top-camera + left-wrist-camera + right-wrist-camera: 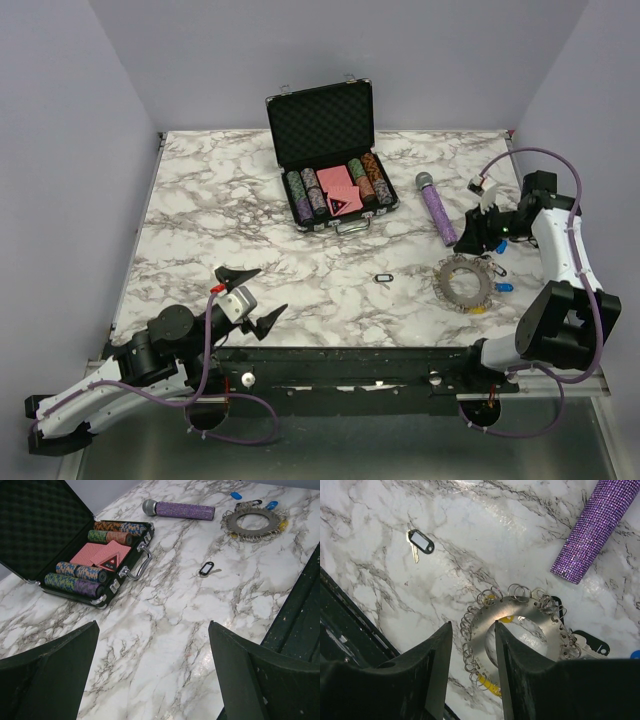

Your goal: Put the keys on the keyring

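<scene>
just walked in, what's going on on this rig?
The right gripper hangs open over the keyring, holding nothing. A black-tagged key lies loose on the marble table, apart from the ring; a blue key and a yellow key sit at its rim. The left gripper is open and empty near its base.

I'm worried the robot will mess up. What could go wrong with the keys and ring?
The right tool hangs over the keyring; closing there might snag its little loops or shove it. The black key lies flat, apart from the ring, so it may slide when pinched. The purple microphone nearby could get bumped.
</scene>
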